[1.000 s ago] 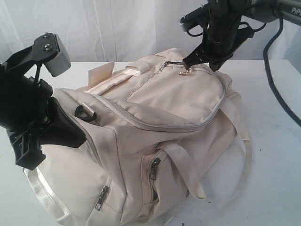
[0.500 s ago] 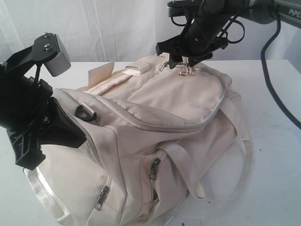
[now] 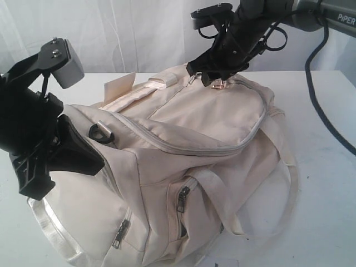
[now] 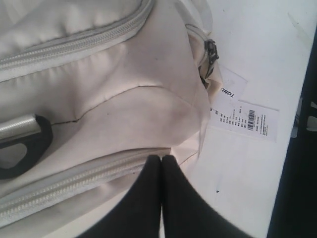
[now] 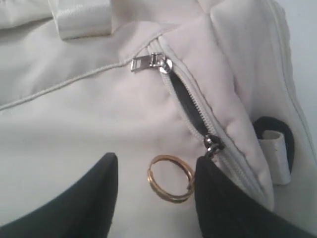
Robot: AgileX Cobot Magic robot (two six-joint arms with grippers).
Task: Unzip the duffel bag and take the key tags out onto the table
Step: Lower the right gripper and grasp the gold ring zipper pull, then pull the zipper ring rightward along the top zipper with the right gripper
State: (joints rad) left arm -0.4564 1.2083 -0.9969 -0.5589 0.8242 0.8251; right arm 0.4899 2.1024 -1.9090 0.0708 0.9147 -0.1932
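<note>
Duffel bag [image 3: 189, 111] diagonal, near-left to far-right

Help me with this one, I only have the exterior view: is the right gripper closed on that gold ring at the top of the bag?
Observer: No. In the right wrist view, the right gripper stands open and the gold ring lies flat on the duffel bag between its fingers, not clamped.
Operator: Is the zipper there open at all?
Observer: Only a short way. A narrow zipper gap, dark inside, shows between two metal pulls.
Operator: And the left gripper?
Observer: In the left wrist view, the left gripper is shut. Its fingers are pressed together at the bag's edge, with no fabric showing between them.
</note>
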